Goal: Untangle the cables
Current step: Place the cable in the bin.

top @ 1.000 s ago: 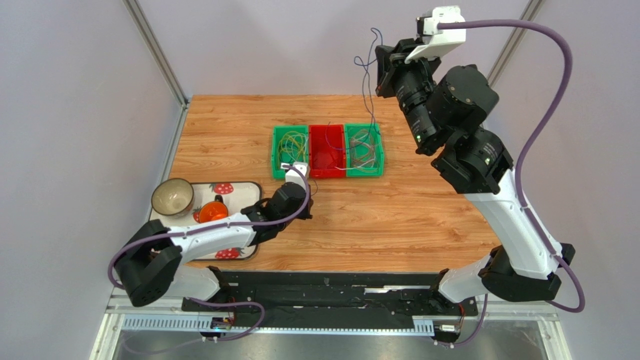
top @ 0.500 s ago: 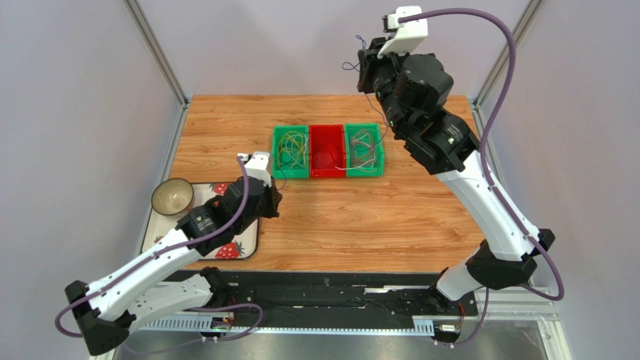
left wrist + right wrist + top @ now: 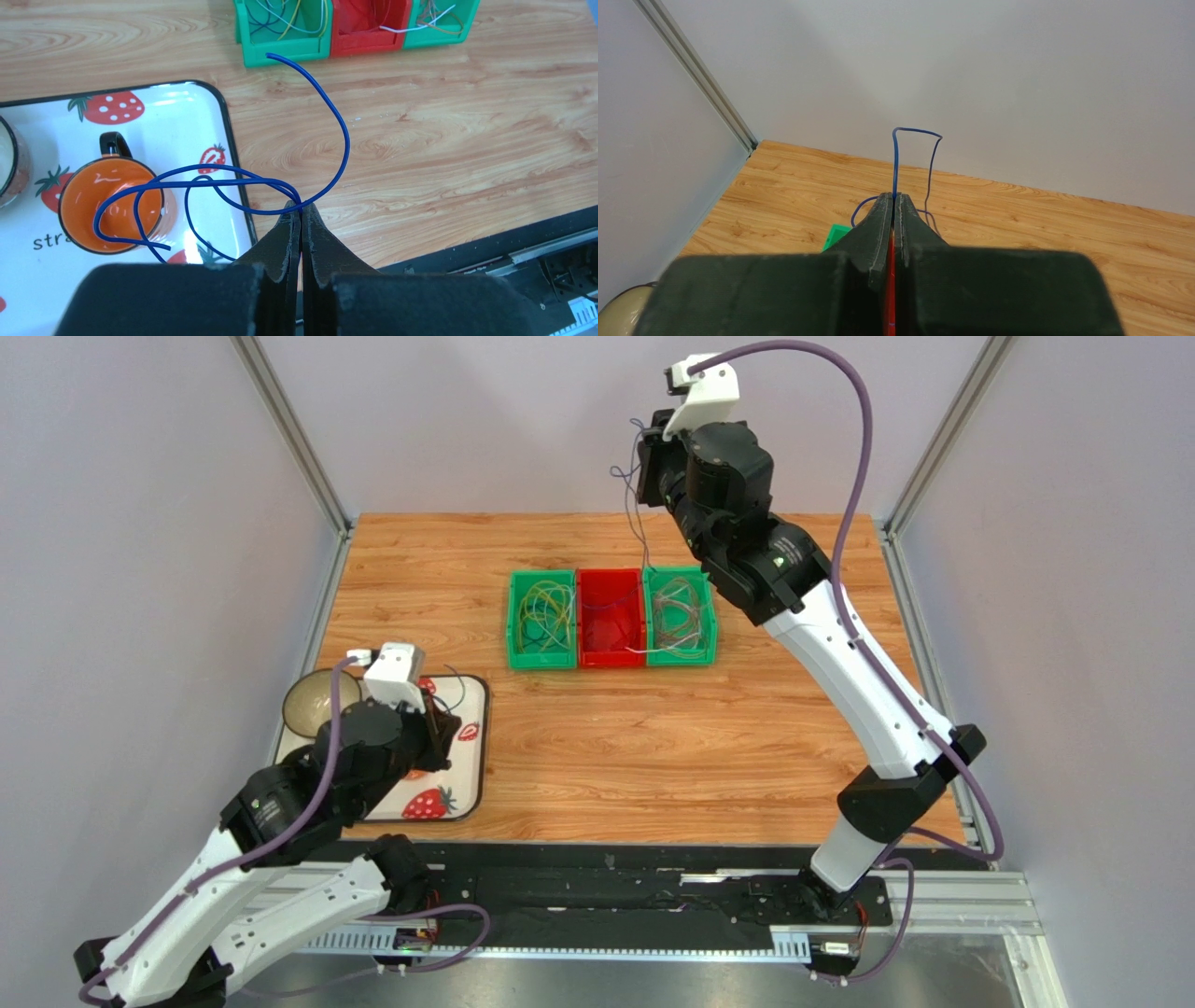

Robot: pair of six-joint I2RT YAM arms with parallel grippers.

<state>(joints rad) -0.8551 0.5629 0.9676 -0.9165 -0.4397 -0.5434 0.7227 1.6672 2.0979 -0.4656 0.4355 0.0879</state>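
Left claw: your left claw (image 3: 302,210) is pinched fully together on a blue cable (image 3: 348,143), at 8 o'clock on the table (image 3: 786,742), beside the right rim of the tray (image 3: 179,115).
Its cable: one loose strand with both ends in sight. In the wrist view it loops back across the orange cup (image 3: 116,213) and arches toward the left green bin (image 3: 281,52) at 12 o'clock.
Right claw: your right claw (image 3: 648,469) is closed tight and raised high at 12 o'clock, above the table's far edge. It grips a second blue cable (image 3: 894,164) that rises past the fingertips in a narrow loop.
Hanging end: that strand drops toward the seam between the red bin (image 3: 612,664) and the right green bin (image 3: 713,623). You cannot tell where it lands.
Other cables: the remaining cables (image 3: 544,616), yellow, dark and white, lie tangled inside the bins. They are too fine to count.
Edges: walls and metal posts close the table at 9, 12 and 3 o'clock, and the arm bases line the 6 o'clock edge.
Open room: bare wood runs from the bins toward 6 o'clock, and from 3 to 5 o'clock.
Writing: the letters "stra" are readable on the tray, among printed strawberries.
Count: two arms, three bins (two green, one red), one tray, one cup, one bowl (image 3: 316,703), two held strands.
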